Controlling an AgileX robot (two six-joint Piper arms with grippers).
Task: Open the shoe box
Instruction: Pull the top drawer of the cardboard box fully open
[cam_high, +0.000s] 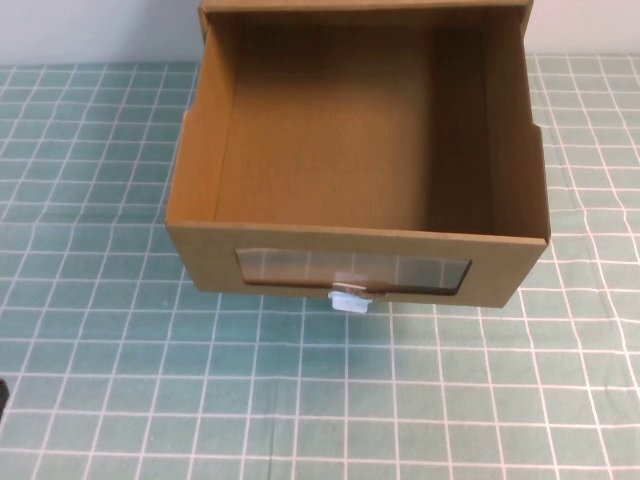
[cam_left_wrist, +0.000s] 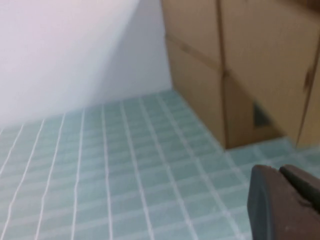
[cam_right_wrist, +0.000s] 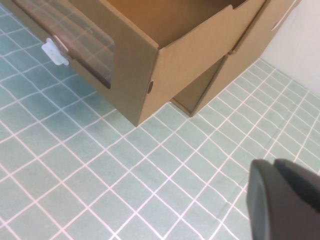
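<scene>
One brown cardboard drawer-style shoe box (cam_high: 330, 130), mid-table, drawer standing out toward robot | white plastic pull tab (cam_high: 349, 302) centred on windowed front | right gripper (cam_right_wrist: 285, 200) closed, empty, off front right corner, seemingly nearer | left gripper (cam_left_wrist: 285, 200) closed, empty, off box's left side

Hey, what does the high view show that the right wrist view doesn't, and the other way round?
Only the high view: the whole bare inside of the drawer, with all four walls.
Only the right wrist view: the right gripper, fingers shut, over the mat off the drawer's front corner, and a small hole in the drawer's outer side.
Both: the window, the white tab and the mat.
The left gripper, shut, shows clearly only in the left wrist view, over the mat beside the box.
</scene>
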